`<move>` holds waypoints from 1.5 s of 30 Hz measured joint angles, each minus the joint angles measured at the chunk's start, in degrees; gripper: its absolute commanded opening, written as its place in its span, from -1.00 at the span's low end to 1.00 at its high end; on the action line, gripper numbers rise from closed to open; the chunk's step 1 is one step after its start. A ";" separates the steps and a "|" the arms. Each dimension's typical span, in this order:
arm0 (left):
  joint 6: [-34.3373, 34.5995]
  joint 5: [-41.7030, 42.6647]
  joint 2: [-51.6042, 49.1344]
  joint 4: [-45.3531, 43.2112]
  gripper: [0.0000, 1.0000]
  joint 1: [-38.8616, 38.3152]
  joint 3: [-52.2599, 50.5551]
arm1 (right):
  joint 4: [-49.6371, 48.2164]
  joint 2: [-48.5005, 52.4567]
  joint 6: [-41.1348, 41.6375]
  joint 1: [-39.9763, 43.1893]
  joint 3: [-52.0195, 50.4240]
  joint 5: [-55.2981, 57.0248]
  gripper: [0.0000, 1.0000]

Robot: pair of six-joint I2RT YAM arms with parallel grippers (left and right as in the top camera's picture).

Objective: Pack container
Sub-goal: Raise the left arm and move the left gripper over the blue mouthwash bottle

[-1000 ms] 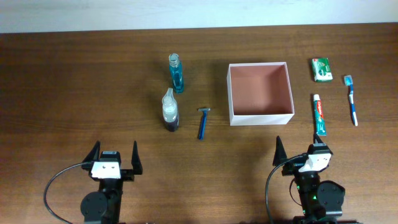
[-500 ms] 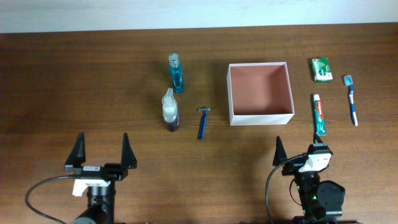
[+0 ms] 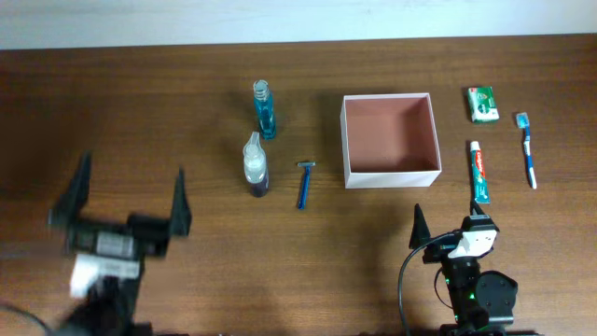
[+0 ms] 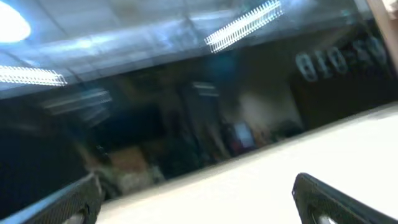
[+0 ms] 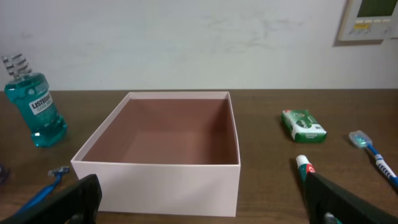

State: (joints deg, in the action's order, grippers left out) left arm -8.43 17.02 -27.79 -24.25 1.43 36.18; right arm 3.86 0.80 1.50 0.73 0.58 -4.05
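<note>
Container (image 3: 390, 135) is sitting open side up on the table (image 3: 121, 103), right of middle and toward the far edge, its white walls framing a pinkish-brown floor. To its left a razor (image 3: 304, 185) is lying near the front corner. A spray bottle (image 3: 255, 168) and an upright mouthwash bottle (image 3: 264, 110) are sitting farther left, and none of the three is touching its wall. To its right a toothpaste tube (image 3: 478, 173) is lying near the front corner, a green packet (image 3: 482, 104) is resting near the far corner, and a toothbrush (image 3: 528, 151) is lying beyond both. Left gripper (image 3: 131, 168) is hanging over bare wood at the near left, well apart from everything and smeared with blur, its jaws spread wide and holding nothing. Its wrist camera is pointing up at a blurred ceiling with light strips. Right gripper (image 3: 448, 217) is sitting at the near edge, just in front of the toothpaste, its jaws likewise spread and gripping nothing. Its camera is facing the container's near wall.
</note>
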 measured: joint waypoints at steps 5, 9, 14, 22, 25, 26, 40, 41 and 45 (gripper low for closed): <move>-0.96 9.86 -21.29 27.54 0.99 0.00 27.67 | 0.02 0.00 0.00 0.00 0.00 0.02 0.98; -1.01 18.05 -34.95 39.19 0.99 0.00 43.65 | 0.00 0.00 0.02 0.00 0.00 0.02 0.98; -0.85 26.32 -46.80 42.77 0.99 -0.31 56.04 | 0.00 0.00 0.04 0.00 0.00 0.02 0.98; -0.57 21.22 -62.42 66.60 0.99 -6.34 77.09 | 0.00 0.00 0.00 0.00 0.00 0.02 0.98; -0.57 21.57 -65.31 68.24 0.99 -8.20 77.81 | 0.00 0.00 -0.02 0.00 0.00 0.02 0.98; -0.52 21.55 -66.07 68.22 0.99 -8.59 77.81 | 0.00 0.00 0.02 0.00 0.00 0.02 0.98; 8.20 -18.51 -69.18 82.31 0.99 -23.87 78.05 | 0.00 0.00 0.04 0.00 0.00 0.02 0.98; 9.42 -20.20 -69.57 83.41 0.99 -24.22 78.09 | 0.00 0.00 0.00 0.00 0.00 0.02 0.98; 14.34 -23.04 -72.72 86.01 0.99 -22.88 78.31 | 0.00 0.00 0.02 0.00 0.00 0.02 0.98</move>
State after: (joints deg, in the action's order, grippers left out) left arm 5.91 -6.02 -100.51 61.76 -21.45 114.50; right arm 3.86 0.80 1.52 0.73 0.58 -4.03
